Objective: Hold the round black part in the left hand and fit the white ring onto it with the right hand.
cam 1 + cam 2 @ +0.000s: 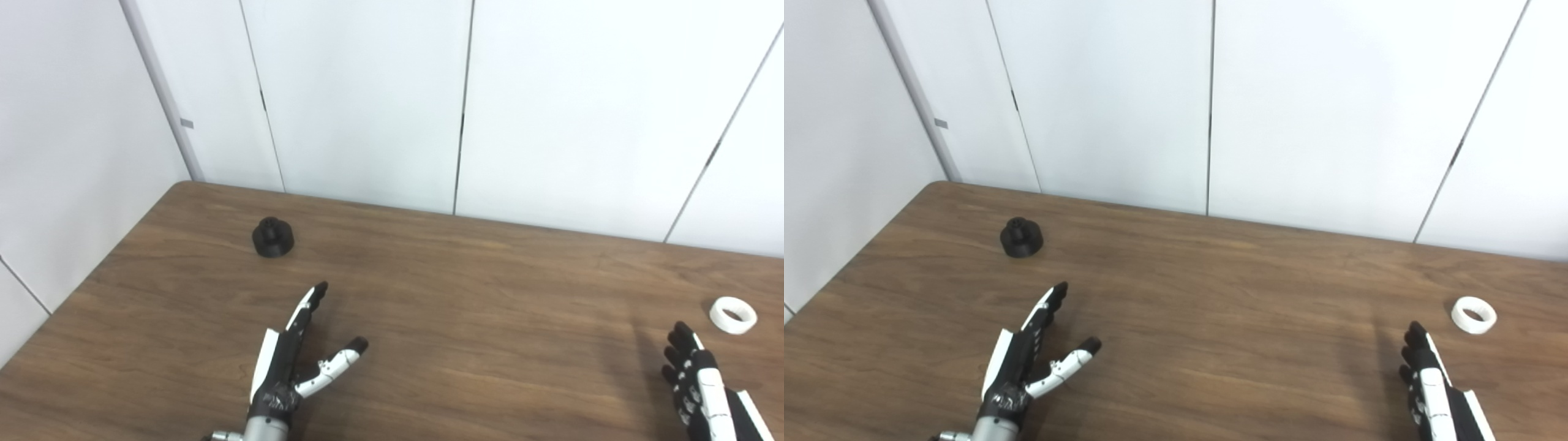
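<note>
- While nothing is grasped: left hand spread out low over the wooden counter, fingers stretched forward, thumb angled off to the right, palm empty.
- Round black part upright on the counter's far left area, narrower knob on top of a wider base, ahead of the left hand and a little to its left, clearly apart from the fingertips.
- Right hand at the lower right corner, partly cut off by the picture's edge; fingers extended and pointing away from the robot, holding nothing, thumb lying along the hand.
- White ring flat on the counter near its right side, hole facing up, just beyond and slightly right of the right hand's fingertips, not touching them.
- Black part and white ring well apart, on opposite sides of the counter, with bare wood grain between.
- White wall panels with dark vertical seams behind the counter's far edge.
</note>
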